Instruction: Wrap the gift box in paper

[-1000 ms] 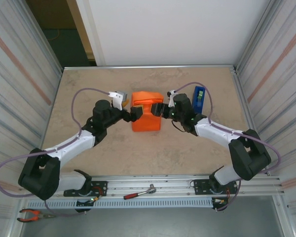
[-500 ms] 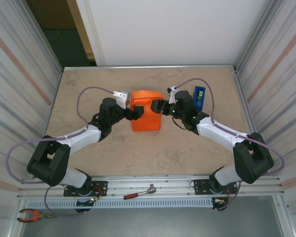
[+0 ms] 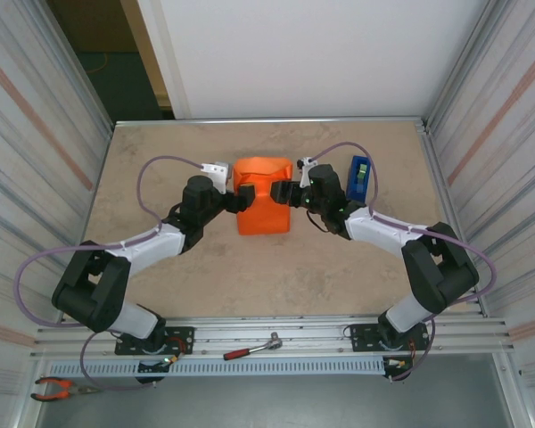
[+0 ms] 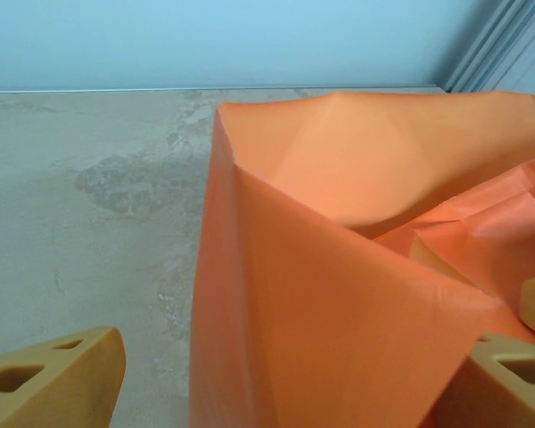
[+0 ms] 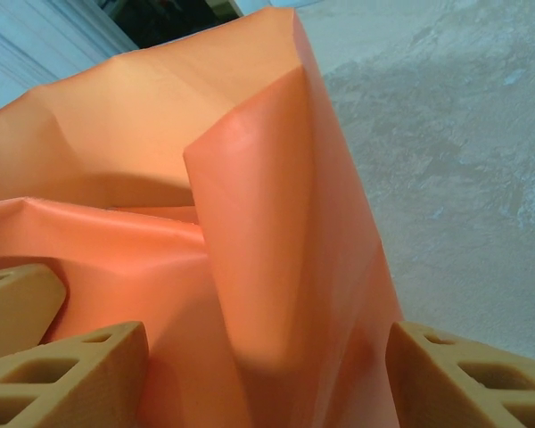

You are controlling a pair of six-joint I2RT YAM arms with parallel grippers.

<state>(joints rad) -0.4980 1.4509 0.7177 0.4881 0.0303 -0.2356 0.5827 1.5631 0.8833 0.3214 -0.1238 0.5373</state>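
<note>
Paper, a large bright orange sheet of thin matte material [image 3: 264, 198]: lying gathered into a boxy mound at the middle of the beige mottled tabletop [image 3: 160, 143], standing up at the far end in a creased, open collar, and covering everything beneath.

Left gripper [image 3: 244, 198]: reaching in low against the mound's left side. Tan ribbed fingers [image 4: 53, 379] spreading wide in the left wrist view, straddling an upright corner fold of the sheet without closing on it, the finger at the right edge pressing against the paper.

Right gripper [image 3: 280, 192]: reaching in from the opposite side, just across the mound from the left one. Fingers [image 5: 464, 374] likewise gaping wide in the right wrist view, bracketing a tall folded flap and gripping nothing.

Blue upright tape dispenser [image 3: 359, 178]: standing on the tabletop just beside the right arm's wrist, near the mound but apart from it.
</note>
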